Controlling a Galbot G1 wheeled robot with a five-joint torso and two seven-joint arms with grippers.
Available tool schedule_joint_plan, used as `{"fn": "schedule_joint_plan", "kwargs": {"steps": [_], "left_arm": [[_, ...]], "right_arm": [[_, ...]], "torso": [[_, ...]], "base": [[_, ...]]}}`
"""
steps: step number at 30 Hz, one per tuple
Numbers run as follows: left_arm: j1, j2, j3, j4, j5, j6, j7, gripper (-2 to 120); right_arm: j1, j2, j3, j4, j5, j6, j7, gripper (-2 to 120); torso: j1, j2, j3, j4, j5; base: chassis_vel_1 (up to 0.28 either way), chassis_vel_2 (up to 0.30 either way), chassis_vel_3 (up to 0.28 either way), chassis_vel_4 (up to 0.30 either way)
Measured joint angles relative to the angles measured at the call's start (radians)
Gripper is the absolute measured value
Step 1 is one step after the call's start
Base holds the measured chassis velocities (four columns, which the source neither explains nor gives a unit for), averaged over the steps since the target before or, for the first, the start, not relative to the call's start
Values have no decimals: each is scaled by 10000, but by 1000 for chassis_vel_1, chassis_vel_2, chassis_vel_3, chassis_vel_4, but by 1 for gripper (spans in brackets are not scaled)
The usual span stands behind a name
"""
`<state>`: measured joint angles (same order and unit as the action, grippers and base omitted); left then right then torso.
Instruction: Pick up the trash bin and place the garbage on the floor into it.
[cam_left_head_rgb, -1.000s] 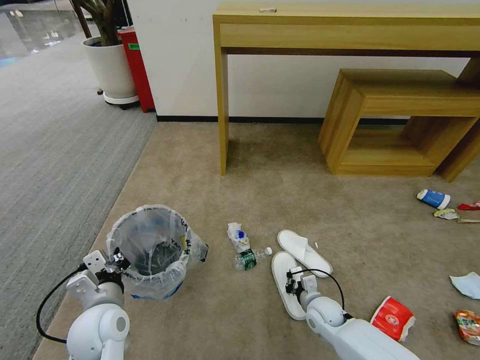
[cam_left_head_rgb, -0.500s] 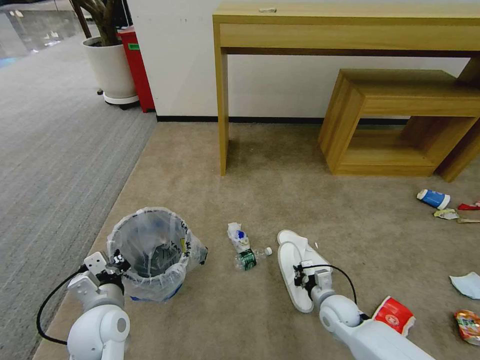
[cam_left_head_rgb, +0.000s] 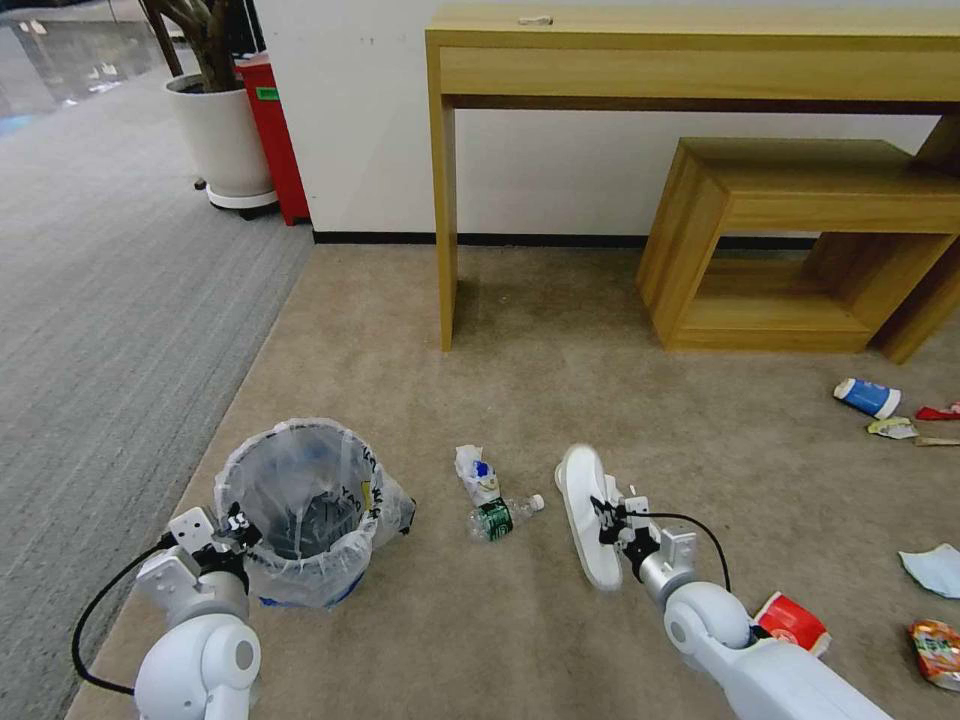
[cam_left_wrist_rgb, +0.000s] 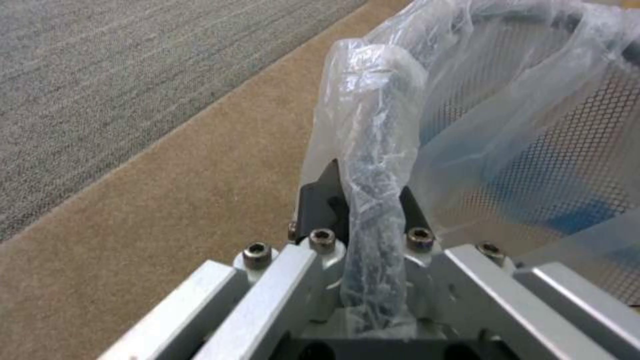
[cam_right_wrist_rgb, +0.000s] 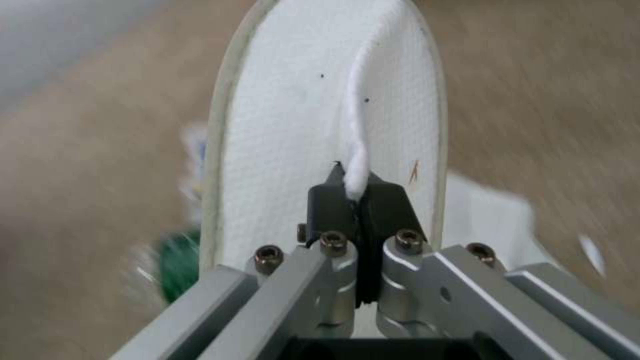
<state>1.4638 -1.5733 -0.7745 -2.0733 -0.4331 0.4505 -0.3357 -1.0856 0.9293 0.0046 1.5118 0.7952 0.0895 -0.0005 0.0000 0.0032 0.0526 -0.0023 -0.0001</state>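
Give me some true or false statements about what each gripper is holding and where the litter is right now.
1. The left gripper is clamped on the trash bin rim. True.
2. The right gripper is open above the slipper. False: it is shut on the slipper's strap.
3. The bottle lies between bin and slipper. True.
4. The blue-white cup sits inside the bin. False: it lies on the carpet, off to the right.
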Motion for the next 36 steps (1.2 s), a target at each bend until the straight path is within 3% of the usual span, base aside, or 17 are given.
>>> {"fn": "schedule_joint_plan", "kwargs": {"steps": [6, 15, 36], "left_arm": [[10, 16, 79, -3, 92, 0, 24, 2], [29, 50, 209, 98, 295, 1, 87, 2], [385, 413, 1076, 137, 797, 89, 277, 2]], "right_arm": [[-10, -150, 325, 432, 418, 1027, -2020, 0], [148, -342, 404, 1135, 761, 1762, -3626, 0], [955, -700, -261, 3407, 989, 2084, -4062, 0]], "torso": [[0, 0, 0, 0, 1], [0, 0, 0, 0, 1], [0, 0, 0, 0, 0]], "base": [[0, 0, 0, 0], [0, 0, 0, 0], [0, 0, 0, 0]]}}
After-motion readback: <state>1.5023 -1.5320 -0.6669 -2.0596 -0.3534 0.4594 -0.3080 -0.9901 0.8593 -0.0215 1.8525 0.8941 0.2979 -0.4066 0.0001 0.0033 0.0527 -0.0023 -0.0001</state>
